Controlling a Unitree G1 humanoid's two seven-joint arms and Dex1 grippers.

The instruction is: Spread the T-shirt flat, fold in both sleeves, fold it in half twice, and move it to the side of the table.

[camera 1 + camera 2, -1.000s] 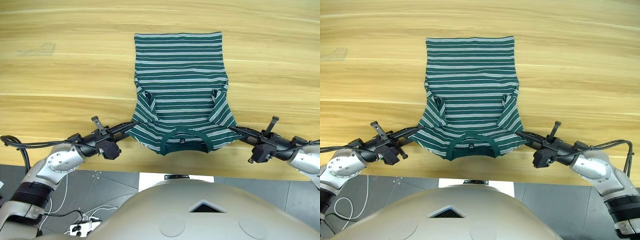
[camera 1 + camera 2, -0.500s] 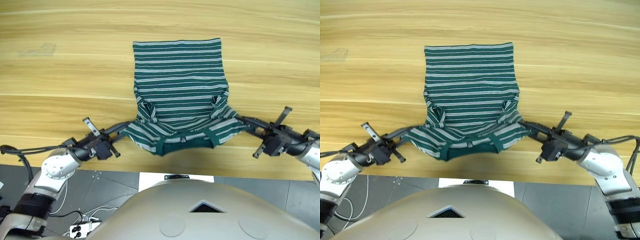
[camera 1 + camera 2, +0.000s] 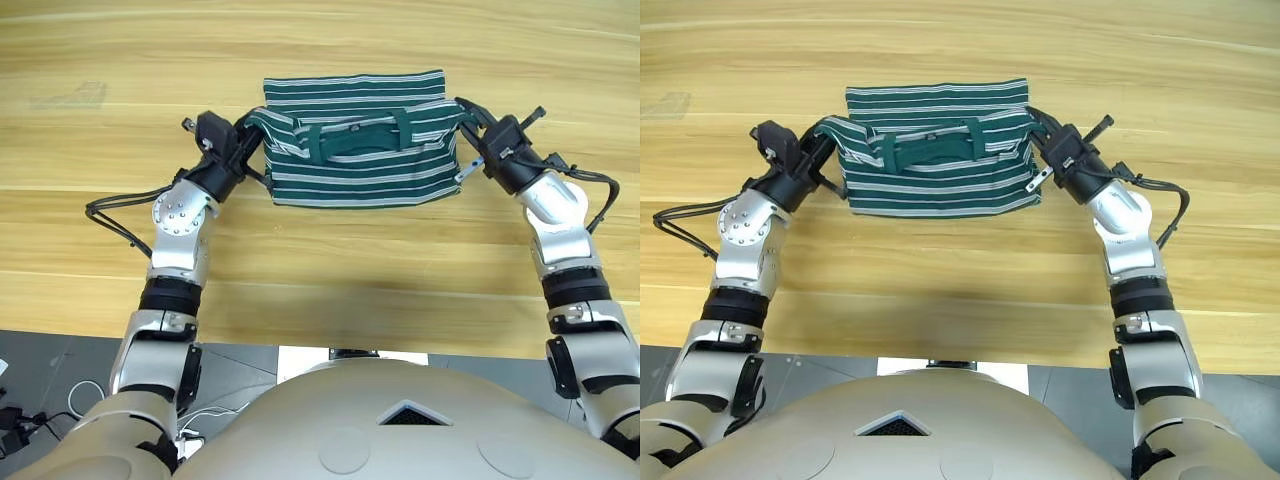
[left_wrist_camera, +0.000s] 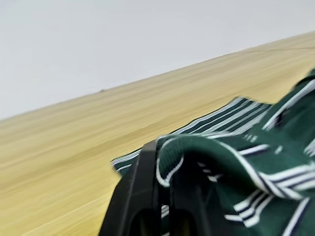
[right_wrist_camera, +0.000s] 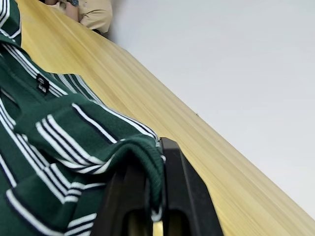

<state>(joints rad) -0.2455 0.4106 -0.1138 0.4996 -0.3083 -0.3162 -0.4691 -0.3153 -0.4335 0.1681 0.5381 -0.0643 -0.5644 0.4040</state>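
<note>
Table [image 3: 320, 280] of pale wood-grain laminate carries the dark green, white-striped T-shirt [image 3: 355, 165], doubled over with collar uppermost, stretched between both sets of fingers. Left gripper [image 3: 256, 124] is clamped on one folded corner, right gripper [image 3: 466, 110] on the other. Beyond the fingertips, tabletop runs to a plain pale wall [image 4: 123, 39].

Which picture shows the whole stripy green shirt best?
The left eye view: the green-and-white striped T-shirt shows whole, folded on the light wooden table, held at both sides by the left gripper and right gripper. The right eye view shows the same. Each wrist view shows a striped fold pinched close up.
</note>
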